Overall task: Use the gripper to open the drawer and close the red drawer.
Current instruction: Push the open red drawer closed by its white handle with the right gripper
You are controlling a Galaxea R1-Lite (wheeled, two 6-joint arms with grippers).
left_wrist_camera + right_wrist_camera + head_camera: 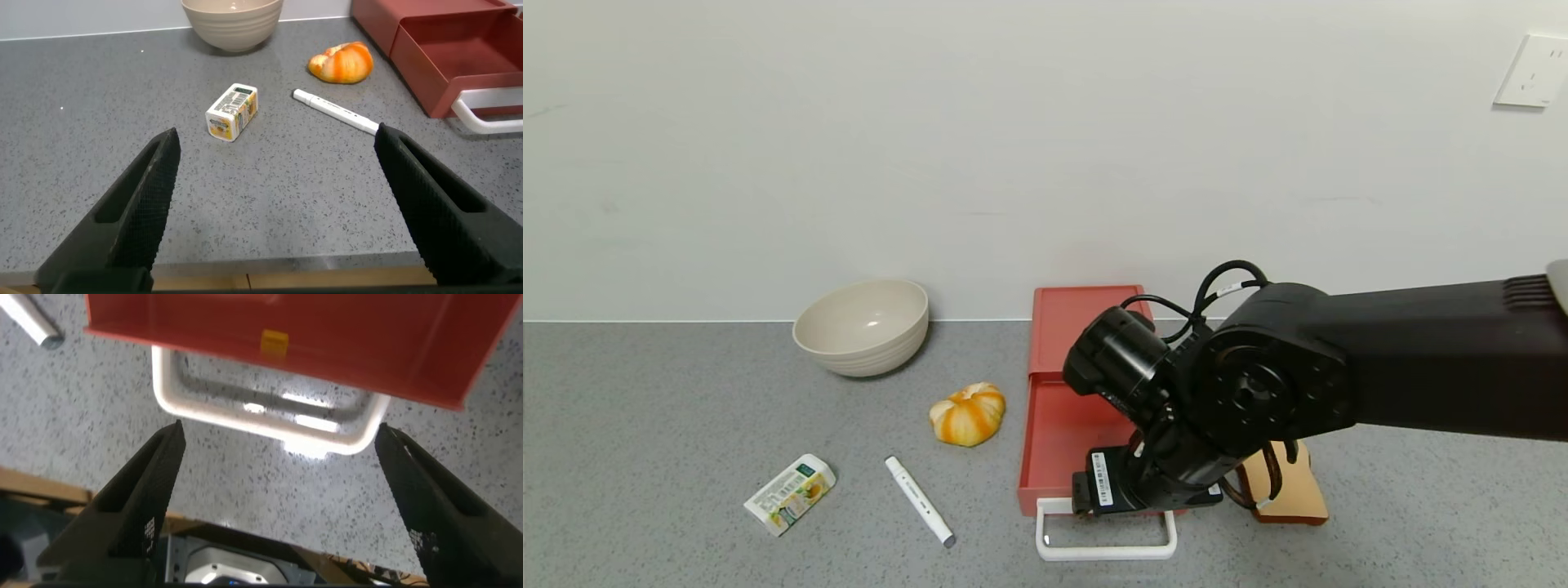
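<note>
The red drawer (1066, 392) sits on the grey worktop (645, 425) with its back against the wall, its tray pulled out toward the robot and its white loop handle (1106, 539) reaching close to the worktop's near edge. The right hand (278, 498) hovers just above that handle, fingers (135, 502) spread wide apart and gripping nothing; in the right wrist view the handle lies between the two tips with bare speckled worktop all round it. From the head view the right arm covers the tray's right side and front corner, so that stretch of rim cannot be made out.

To the right of the tray, partly hidden behind the arm, lies a tan slice of bread. To the left there is open room: a small bread roll is near the tray's left wall, a white marker (919, 500) and a small carton (790, 493) lie further left, and a beige bowl (863, 327) stands near the wall.

The left hand (278, 204) is parked at the worktop's near edge, fingers apart and empty.
</note>
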